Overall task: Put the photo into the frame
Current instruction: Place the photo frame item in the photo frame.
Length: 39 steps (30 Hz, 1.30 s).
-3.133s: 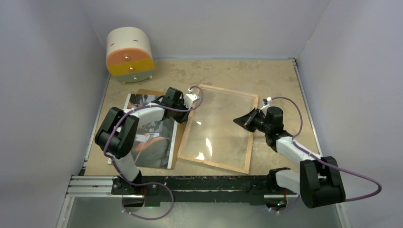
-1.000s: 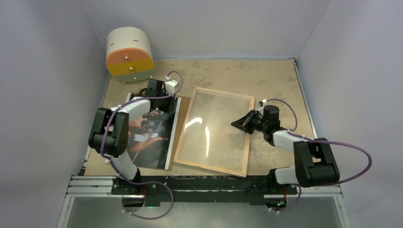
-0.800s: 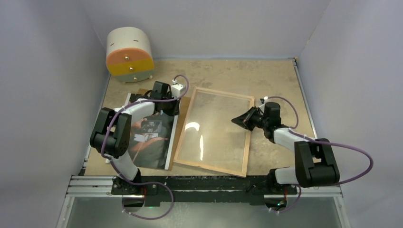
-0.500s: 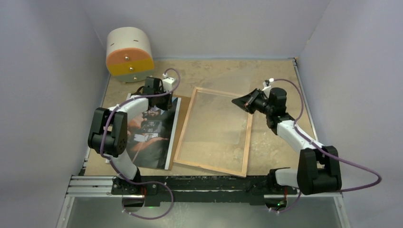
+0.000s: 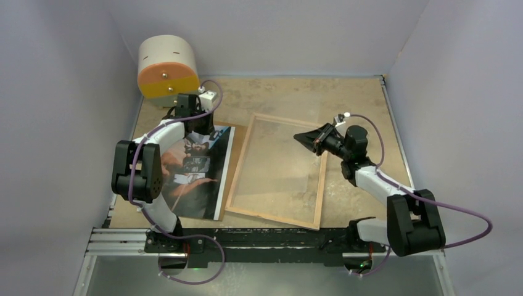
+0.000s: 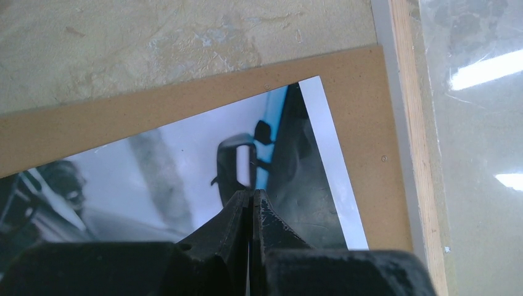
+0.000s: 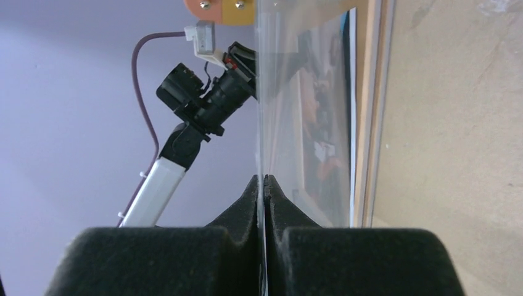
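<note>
Top view: photo (image 5: 196, 169) lies face up on the board (image 5: 237, 132), just left of the frame (image 5: 321, 185), which lies flat on the table. Judgement: the photo needs 1 edge peeled cleanly off the board without creasing, and the pane should be kept steady and unflexed.

Left wrist: left claw (image 6: 250, 200) is clenched, its tips at the photo's far end. A grip on the photo cannot be confirmed.

Right wrist: right claw (image 7: 264, 182) is clamped on the edge of the pane (image 7: 259, 92), which is raised off the frame.

Top cam looks down over whole table (image 5: 296, 92); both wrist cams sit close, sharing the photo (image 6: 154, 160) w/ it.
</note>
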### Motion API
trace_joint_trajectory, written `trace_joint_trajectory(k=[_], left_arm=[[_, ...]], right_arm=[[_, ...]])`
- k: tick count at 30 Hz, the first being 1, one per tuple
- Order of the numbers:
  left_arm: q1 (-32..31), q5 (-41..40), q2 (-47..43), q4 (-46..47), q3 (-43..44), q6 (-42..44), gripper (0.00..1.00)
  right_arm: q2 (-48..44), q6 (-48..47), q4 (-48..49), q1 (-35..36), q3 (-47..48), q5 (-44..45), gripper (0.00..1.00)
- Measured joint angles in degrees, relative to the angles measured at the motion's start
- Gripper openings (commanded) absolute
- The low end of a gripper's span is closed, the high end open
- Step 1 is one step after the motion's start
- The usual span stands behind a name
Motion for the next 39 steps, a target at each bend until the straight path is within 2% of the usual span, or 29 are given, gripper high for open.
trace_joint_trajectory(k=[9,13,21,27,33,39], left_arm=[[0.02,0.02,0.0,-0.02,0.0,-0.02,0.0],[0.02,0.02,0.0,-0.13,0.0,0.0,0.0],[0.02,1.16,0.0,-0.59,-0.04,0.44,0.0],[-0.5,2.03,0.0,-0.66,-1.11,0.87,0.0],[-4.44,2.01,0.0,-0.74,-3.78,1.51,0.0],[-8.61,1.95,0.0,-0.72,-4.57,2.38,0.0]], right_arm=[[0.33,2.01,2.62,6.54,8.02,0.76,0.0],[0.33,2.03,3.08,7.91,7.96,1.6,0.0],[1.84,-1.18,2.32,7.91,1.36,4.57,0.0],[6.25,-5.35,0.9,7.91,-5.09,7.06,0.0],[10.51,-6.45,2.67,7.19,-9.22,7.58,0.0],[11.04,-8.09,3.52,4.55,-11.02,7.48,0.0]])
